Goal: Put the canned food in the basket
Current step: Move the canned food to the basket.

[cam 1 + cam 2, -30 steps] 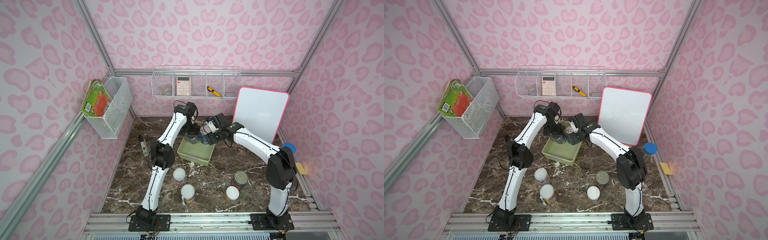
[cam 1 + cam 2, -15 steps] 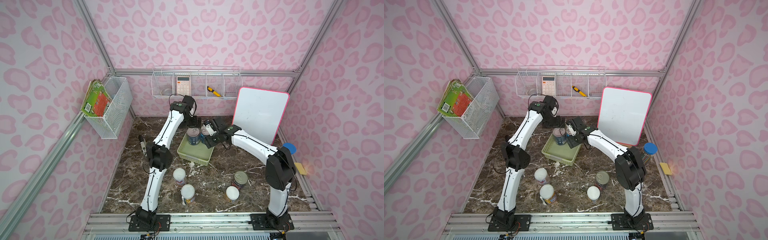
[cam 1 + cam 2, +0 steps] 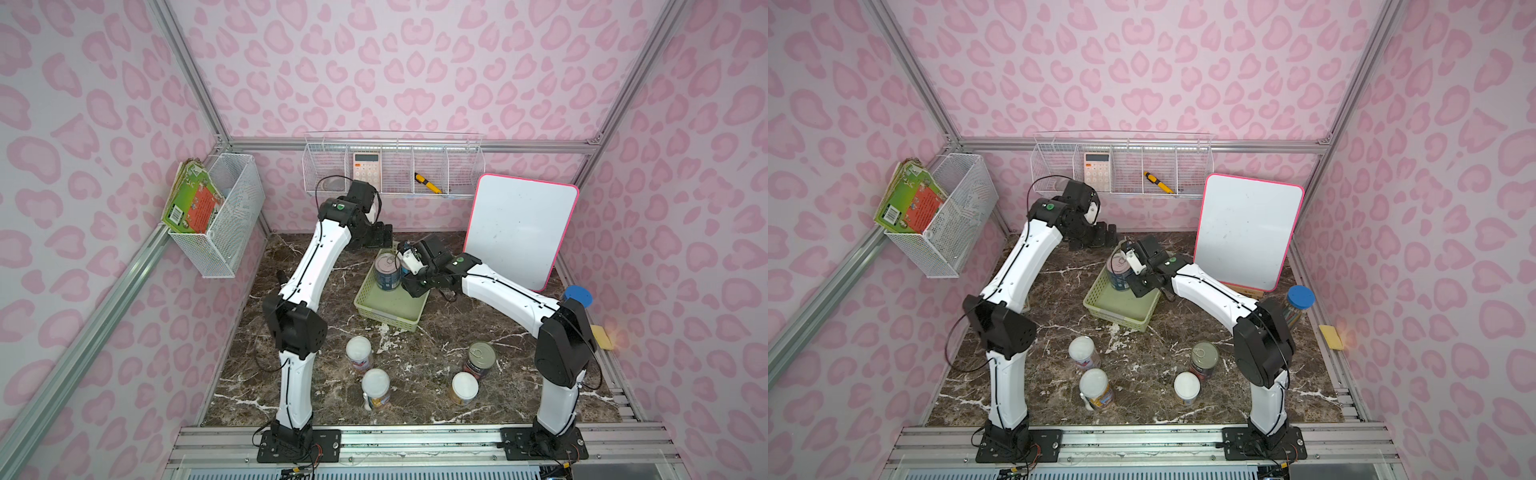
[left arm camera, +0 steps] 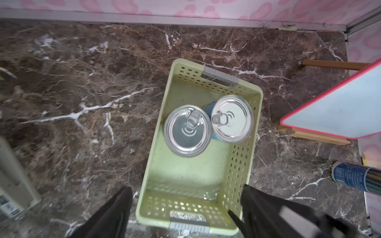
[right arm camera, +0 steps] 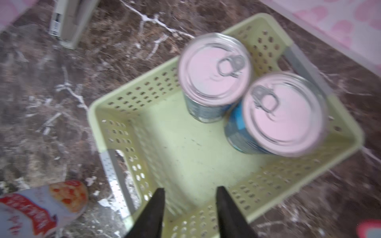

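The light-green basket point(image 3: 392, 309) point(image 4: 156, 131) stands mid-table with two silver-topped cans upright in its far end point(image 4: 188, 130) point(image 4: 232, 118). In a top view one can point(image 3: 387, 272) shows; my right arm hides the other. My left gripper point(image 4: 185, 204) point(image 3: 383, 237) hangs open above one end of the basket, holding nothing. Over the other end, my right gripper point(image 5: 190, 203) point(image 3: 417, 287) has a gap between its fingers and nothing in it. On the table in front stand three white-lidded cans point(image 3: 358, 351) point(image 3: 376, 386) point(image 3: 464, 386) and a dark-labelled can point(image 3: 481, 357).
A whiteboard point(image 3: 519, 232) leans at the back right, with a blue-capped tube point(image 3: 577, 297) and a yellow sponge point(image 3: 599, 336) along the right edge. A pale boxy device point(image 5: 70, 22) lies left of the basket. Wire baskets point(image 3: 226, 220) point(image 3: 392, 174) hang on the walls.
Both grippers have drawn back from the two cans, which now stand free in the basket. The left arm rose toward the back wall. The right gripper's fingers have come closer together.
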